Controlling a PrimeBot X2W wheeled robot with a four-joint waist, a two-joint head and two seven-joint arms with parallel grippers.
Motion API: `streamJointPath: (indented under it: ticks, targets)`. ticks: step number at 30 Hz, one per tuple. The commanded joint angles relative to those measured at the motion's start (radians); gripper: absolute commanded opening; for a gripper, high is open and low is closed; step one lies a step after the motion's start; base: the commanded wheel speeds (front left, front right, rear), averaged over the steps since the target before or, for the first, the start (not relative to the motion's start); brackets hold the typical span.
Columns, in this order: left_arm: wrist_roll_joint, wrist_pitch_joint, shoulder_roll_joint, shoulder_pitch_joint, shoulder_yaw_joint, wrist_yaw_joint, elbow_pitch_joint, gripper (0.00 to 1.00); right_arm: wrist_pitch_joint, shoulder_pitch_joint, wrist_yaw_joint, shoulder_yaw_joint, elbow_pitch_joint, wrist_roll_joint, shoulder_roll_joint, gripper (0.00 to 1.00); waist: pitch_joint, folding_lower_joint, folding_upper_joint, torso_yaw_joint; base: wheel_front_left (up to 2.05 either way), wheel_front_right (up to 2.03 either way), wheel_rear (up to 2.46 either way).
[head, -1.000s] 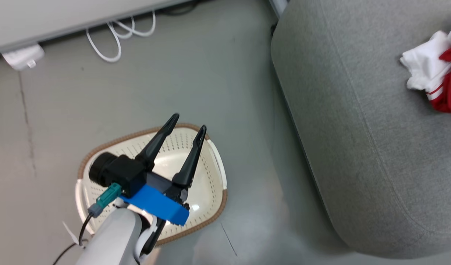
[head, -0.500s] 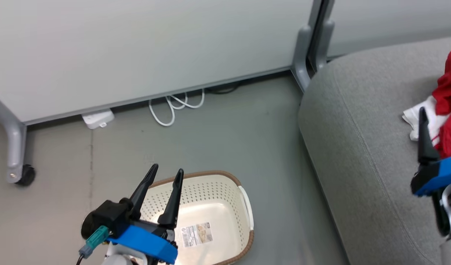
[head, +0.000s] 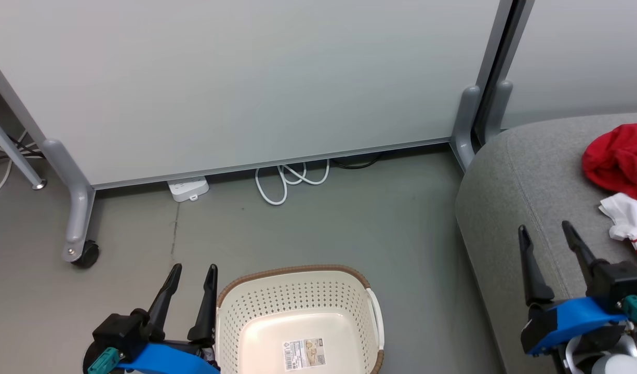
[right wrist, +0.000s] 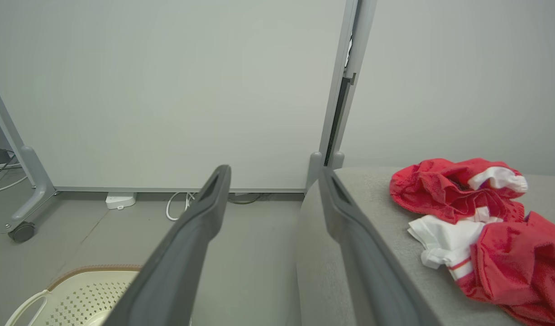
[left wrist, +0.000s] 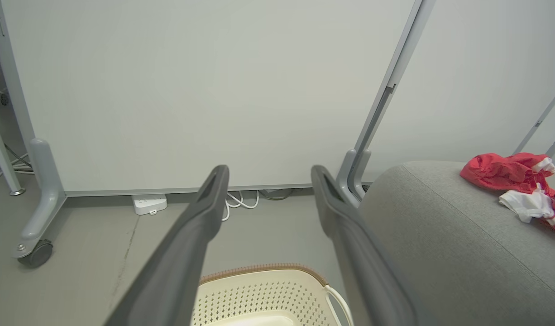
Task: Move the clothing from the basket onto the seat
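1. Head view: the whole picture has shifted since half a second ago, so the camera has moved. More of the white panel (head: 246, 78) shows now, with its castor (head: 84, 254) at the far left.
2. The left gripper (head: 194, 268) lay across the basket's left part in that earlier picture. It now stands just beside the left rim of the basket (head: 297, 270). Its fingers are a little apart and have hold of nothing.
3. The basket sits on the grey floor (head: 401, 234), its pale bottom bare around a label (head: 303, 354).
4. Behind it, at the panel's foot, lie a power strip (head: 188, 188) and a looped white cable (head: 287, 179), well apart from both grippers.
5. The right gripper (head: 543, 227) showed one finger at the right edge before. Both fingers show now, moderately spread with nothing between them, over the near left part of the seat (head: 505, 208).
6. The clothing (head: 617, 161) lies on the seat at the far right, a red heap with a white piece (head: 625, 215) near the right gripper's fingers but apart from them.
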State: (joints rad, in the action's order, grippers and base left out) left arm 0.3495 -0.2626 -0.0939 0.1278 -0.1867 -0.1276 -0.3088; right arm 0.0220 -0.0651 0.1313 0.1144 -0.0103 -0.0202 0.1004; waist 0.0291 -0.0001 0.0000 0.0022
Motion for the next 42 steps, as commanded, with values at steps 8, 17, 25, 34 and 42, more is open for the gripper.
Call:
streamJointPath:
  ticks: [8, 17, 25, 34, 42]
  targets:
    - [-0.016, -0.003, 0.001, -0.027, 0.054, -0.004, -0.008, 1.00, -0.006, 0.091, -0.001, -0.038, 0.030, 0.014, -0.039, 1.00, -0.015, 0.0001, 0.0000, 0.031, 0.00, 0.00, 0.00]
    - [-0.022, -0.003, 0.001, -0.031, 0.059, -0.004, -0.022, 1.00, -0.009, 0.106, -0.001, -0.040, 0.028, 0.022, -0.047, 1.00, -0.016, 0.0001, 0.0000, 0.048, 0.00, 0.00, 0.00]
    - [-0.019, -0.003, 0.000, -0.030, 0.061, -0.004, -0.031, 1.00, -0.008, 0.111, -0.001, -0.035, 0.020, 0.027, -0.050, 1.00, -0.021, 0.0001, 0.0000, 0.054, 0.00, 0.00, 0.00]
    - [-0.026, -0.003, -0.002, -0.035, 0.048, -0.004, -0.046, 1.00, -0.009, 0.114, -0.001, -0.035, 0.013, 0.030, -0.051, 1.00, -0.026, 0.0001, 0.0000, 0.059, 0.00, 0.00, 0.00]
    - [-0.024, 0.006, 0.016, -0.051, 0.044, 0.000, -0.088, 0.00, -0.003, 0.112, 0.001, -0.039, -0.037, 0.032, -0.051, 0.00, -0.027, 0.0001, 0.0000, 0.061, 0.00, 0.00, 0.00]
